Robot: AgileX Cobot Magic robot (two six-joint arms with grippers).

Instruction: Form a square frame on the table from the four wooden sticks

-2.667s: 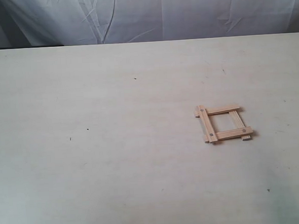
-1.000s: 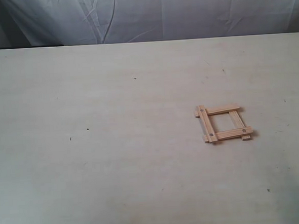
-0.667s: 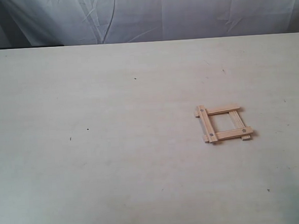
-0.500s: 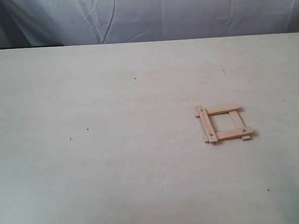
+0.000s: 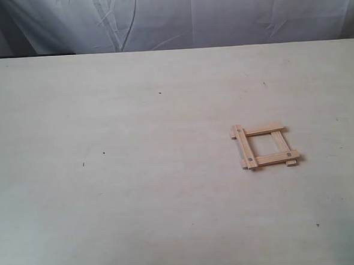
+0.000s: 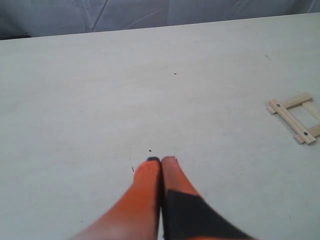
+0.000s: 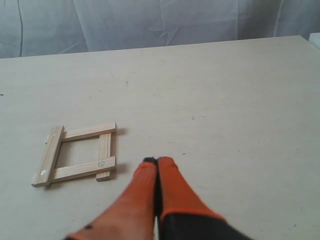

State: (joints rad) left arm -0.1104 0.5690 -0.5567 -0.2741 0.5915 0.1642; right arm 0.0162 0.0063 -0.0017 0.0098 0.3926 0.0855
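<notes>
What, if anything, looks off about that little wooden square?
Nothing is broken. The square frame lies slightly skewed on the table, with stick ends poking out past its corners. The left gripper and right gripper are shut, not touching it.

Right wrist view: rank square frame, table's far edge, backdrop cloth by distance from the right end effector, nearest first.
1. The square frame, flat on the table close by the right end effector.
2. The table's far edge, well beyond the frame.
3. The backdrop cloth, hanging behind that edge.

No visible change to square frame (image 5: 269, 159)
</notes>
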